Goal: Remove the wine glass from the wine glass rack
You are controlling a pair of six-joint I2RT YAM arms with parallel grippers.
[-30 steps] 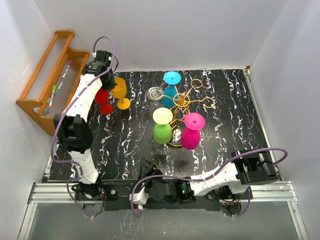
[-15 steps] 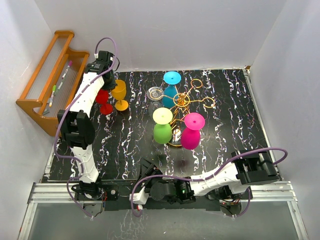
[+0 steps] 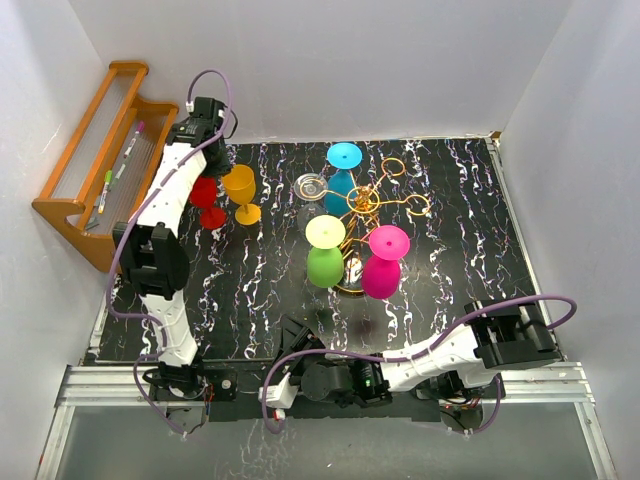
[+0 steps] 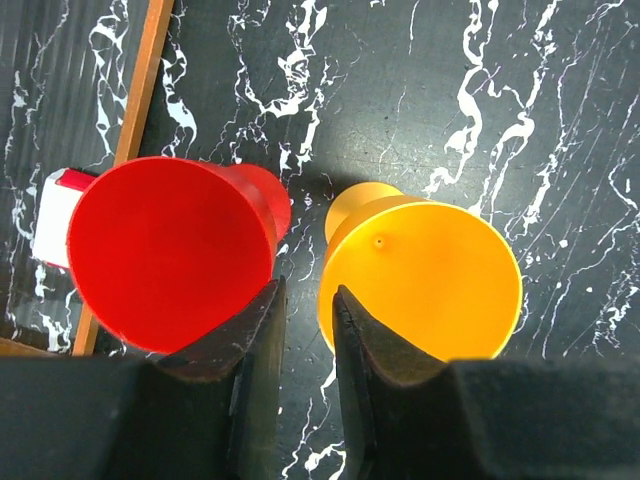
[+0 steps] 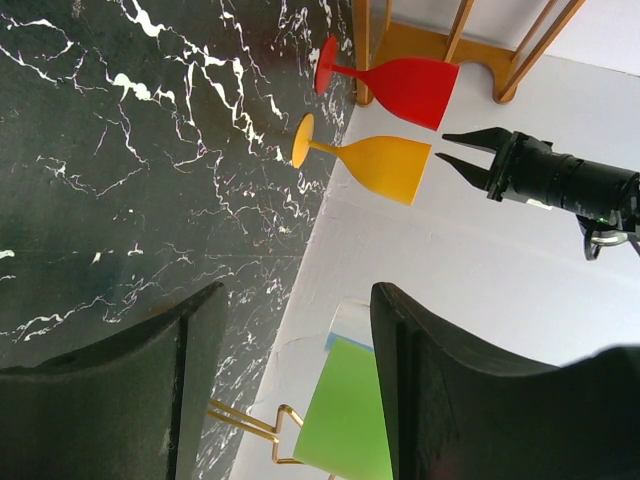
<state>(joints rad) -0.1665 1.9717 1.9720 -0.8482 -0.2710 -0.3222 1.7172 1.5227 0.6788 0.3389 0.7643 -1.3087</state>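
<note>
Released beneath the left gripper's (image 4: 307, 290) now-parted fingers (image 4: 262, 340), apparently clear of them, the orange wine glass (image 4: 425, 275) is judged delivered; the right gripper (image 5: 295, 300) is held open and empty.

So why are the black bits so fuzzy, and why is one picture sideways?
Left wrist view: the left claw sits right by the lens, so its fingers blur, while the red glass and orange glass look sharp. Right wrist view: that camera is tipped over, so the glasses look sideways.
</note>
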